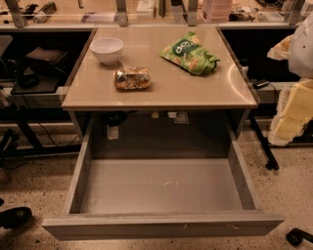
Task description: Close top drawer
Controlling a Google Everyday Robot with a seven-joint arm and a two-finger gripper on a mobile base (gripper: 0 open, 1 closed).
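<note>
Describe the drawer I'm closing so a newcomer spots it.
Find the beige-topped table mid-view; the gripper hangs by its right edge. Just under the tabletop, the top drawer juts toward the camera, open and grey inside. Its flat handle-less front bears pale scratches right of centre.

Pincer (292,117) blurred and cut off at right edge, back clutter (44,10) cropped by top edge
</note>
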